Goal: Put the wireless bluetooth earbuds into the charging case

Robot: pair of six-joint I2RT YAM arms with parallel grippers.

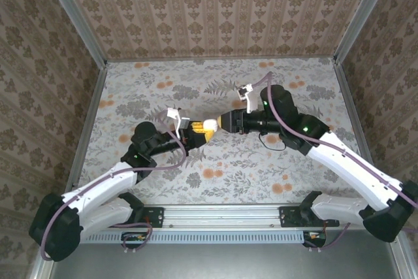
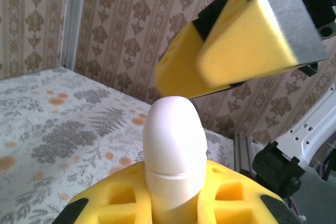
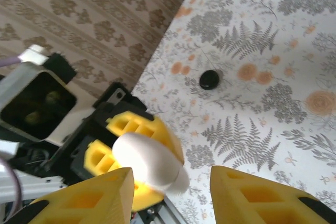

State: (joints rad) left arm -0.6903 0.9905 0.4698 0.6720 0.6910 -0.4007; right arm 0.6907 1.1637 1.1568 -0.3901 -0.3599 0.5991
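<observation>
**A:** Wallpapered walls (image 1: 215, 4) and a floral tabletop (image 1: 157, 89) frame your workspace. Your left arm (image 1: 104, 187) and right arm (image 1: 346, 161) meet above its middle.

**B:** Next, your grips. Your left gripper (image 1: 194, 134) is pinched on the white charging case (image 2: 173, 129), held up off the table. The case's lower part sits between the yellow pads (image 2: 118, 198), and its rounded top points at your right gripper (image 3: 173, 195). That one has its jaws spread, one to each side of the case in the right wrist view. From the left wrist, one right finger (image 2: 236, 40) hangs just above the case; you cannot tell whether they touch.

**A:** See the seam (image 2: 173, 170) just above your left pads. The lid looks closed, so opening it is probably your step in hand.

**B:** Keep the left pinch below that seam so the lid stays free. Set the right pad at the lid's edge, not on the crown, because the glossy curve will likely slip. Lever slowly.

**A:** Smallest item: one black earbud (image 3: 209, 80) lies on the tabletop, well apart from the case. You would fetch it once the lid stands open.
</observation>
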